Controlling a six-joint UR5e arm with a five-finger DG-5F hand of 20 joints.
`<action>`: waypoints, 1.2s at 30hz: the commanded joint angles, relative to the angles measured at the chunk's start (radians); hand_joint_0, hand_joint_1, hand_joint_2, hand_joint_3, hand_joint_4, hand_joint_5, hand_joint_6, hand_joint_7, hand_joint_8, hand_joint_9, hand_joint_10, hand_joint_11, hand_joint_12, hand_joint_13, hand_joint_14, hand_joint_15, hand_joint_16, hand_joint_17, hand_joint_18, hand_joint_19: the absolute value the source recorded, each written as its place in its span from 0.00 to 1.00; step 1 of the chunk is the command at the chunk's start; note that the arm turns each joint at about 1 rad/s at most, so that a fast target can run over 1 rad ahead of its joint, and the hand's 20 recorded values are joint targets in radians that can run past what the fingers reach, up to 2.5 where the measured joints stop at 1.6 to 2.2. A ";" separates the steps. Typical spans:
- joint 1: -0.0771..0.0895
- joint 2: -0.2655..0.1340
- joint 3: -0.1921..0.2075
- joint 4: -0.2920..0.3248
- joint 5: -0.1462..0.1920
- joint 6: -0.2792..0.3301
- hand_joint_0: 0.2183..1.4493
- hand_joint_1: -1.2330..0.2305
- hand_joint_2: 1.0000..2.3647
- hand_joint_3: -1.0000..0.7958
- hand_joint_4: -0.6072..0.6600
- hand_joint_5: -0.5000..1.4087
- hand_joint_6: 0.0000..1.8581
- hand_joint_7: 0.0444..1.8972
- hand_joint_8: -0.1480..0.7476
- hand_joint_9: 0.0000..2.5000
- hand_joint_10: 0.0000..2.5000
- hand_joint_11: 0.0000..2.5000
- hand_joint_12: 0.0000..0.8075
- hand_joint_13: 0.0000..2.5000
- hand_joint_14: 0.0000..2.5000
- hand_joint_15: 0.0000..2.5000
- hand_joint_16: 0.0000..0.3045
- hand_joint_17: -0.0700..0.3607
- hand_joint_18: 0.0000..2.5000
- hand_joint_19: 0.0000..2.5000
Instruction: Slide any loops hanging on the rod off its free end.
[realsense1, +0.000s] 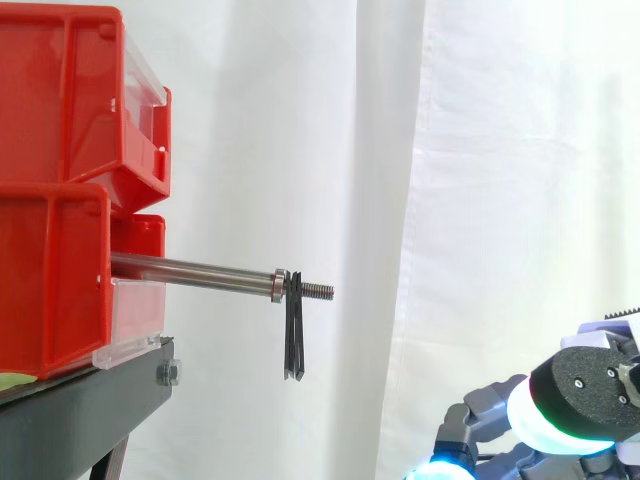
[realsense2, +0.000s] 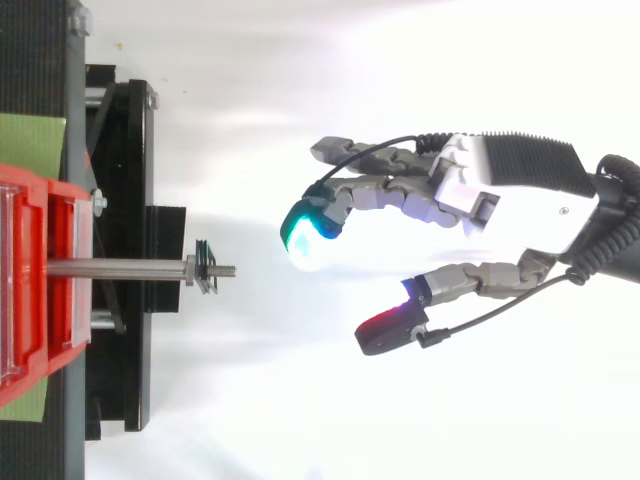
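Side view: hand (realsense1: 588, 392) cut off at corner; loops (realsense1: 294, 335) hang on rod (realsense1: 195, 268).

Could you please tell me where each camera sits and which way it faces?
Side view: beside the work, level with the rod, looking across it and the loops; the hand shows at lower right.
Top view: overhead, looking down on the red bins; the open hand reaches in from the right.
Shared: rod, loops, red bins, hand.

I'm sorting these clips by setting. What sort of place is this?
Likely a robot test bench in a lab: red bins on a black stand, a rod carrying a dark loop, a white curtain behind, and the hand nearby.
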 joint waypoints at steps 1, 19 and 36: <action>-0.005 -0.016 0.000 0.053 -0.006 -0.009 0.23 0.54 0.00 0.29 0.65 0.13 0.27 0.43 0.52 0.13 0.00 0.00 0.49 0.11 0.00 0.00 0.20 0.47 0.16 0.05; -0.078 -0.195 0.184 0.076 -0.153 0.034 0.23 0.54 0.00 0.29 0.65 0.13 0.27 0.44 0.52 0.12 0.00 0.00 0.48 0.11 0.00 0.00 0.20 0.47 0.16 0.05; -0.109 -0.197 0.244 0.091 -0.233 -0.031 0.23 0.53 0.00 0.29 0.65 0.13 0.27 0.43 0.52 0.13 0.00 0.00 0.48 0.11 0.00 0.00 0.20 0.47 0.16 0.05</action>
